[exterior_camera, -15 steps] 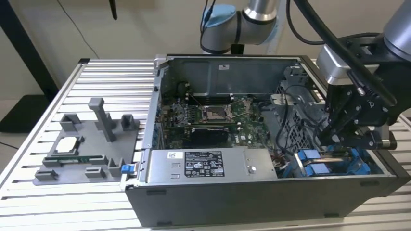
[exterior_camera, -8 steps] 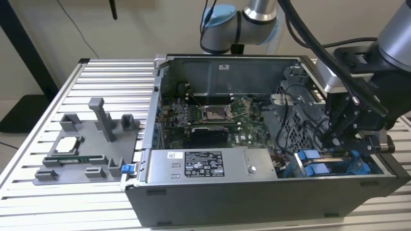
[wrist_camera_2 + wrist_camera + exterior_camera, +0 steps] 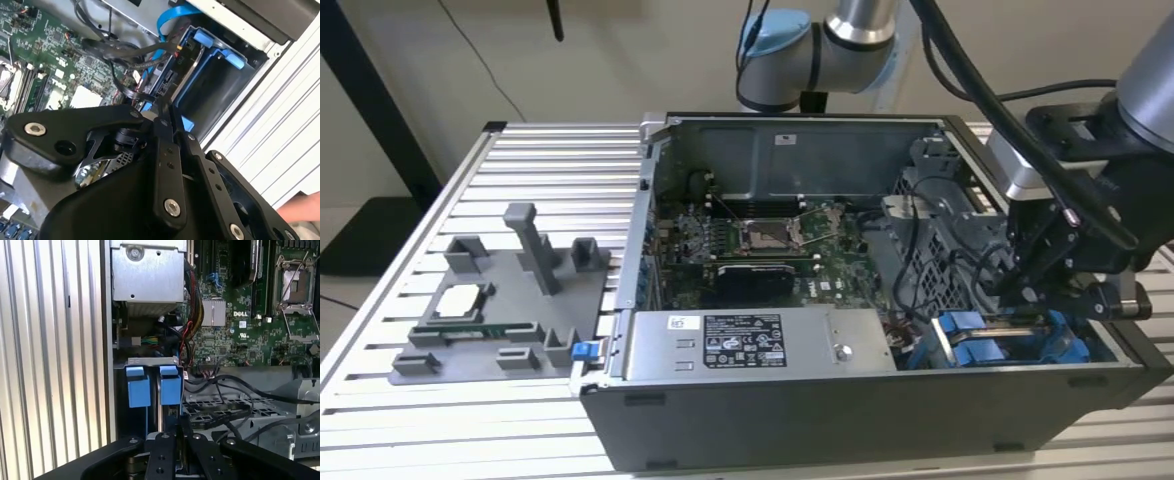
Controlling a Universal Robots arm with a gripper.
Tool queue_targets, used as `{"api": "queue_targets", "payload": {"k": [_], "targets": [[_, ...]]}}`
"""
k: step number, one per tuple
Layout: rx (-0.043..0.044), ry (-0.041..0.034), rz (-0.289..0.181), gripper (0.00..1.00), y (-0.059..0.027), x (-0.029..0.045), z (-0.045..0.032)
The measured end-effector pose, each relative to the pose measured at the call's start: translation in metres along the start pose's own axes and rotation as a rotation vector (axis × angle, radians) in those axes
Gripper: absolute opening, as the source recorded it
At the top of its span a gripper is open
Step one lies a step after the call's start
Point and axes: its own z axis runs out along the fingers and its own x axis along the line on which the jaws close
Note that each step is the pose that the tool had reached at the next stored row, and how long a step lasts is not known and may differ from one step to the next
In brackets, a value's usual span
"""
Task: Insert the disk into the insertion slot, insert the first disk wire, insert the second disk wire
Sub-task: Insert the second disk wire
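The tool [image 3: 1027, 300] hung low inside the open case [image 3: 854, 420], at the exterior view's right, over the drive cage [image 3: 947, 250]. In the second wrist view its tip [image 3: 167, 107] sat at the near end of the disk [image 3: 167, 80]. The disk stood on edge in its blue carrier in the slot [image 3: 197, 70], with a dark bay [image 3: 220, 87] just beside it. The tool's fingers were drawn together; whether they were gripping could not be told. Black cables [image 3: 125, 50] and a blue cable [image 3: 167, 20] ran close by the disk. In the first wrist view two blue tabs [image 3: 152, 385] stood just ahead of the tool [image 3: 180, 432]. The motherboard [image 3: 761, 240] lay mid-case, with the power supply [image 3: 747, 345] near the front wall. The case rested on a ribbed counter [image 3: 520, 160].
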Motion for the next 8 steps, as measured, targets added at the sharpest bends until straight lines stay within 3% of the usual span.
{"api": "queue_targets", "payload": {"k": [3, 8], "targets": [[0.0001, -0.0002, 0.000, 0.00, -0.0001, 0.0000, -0.0001], [0.0068, -0.0192, -0.001, 0.00, 0.0000, 0.0007, 0.0039]]}}
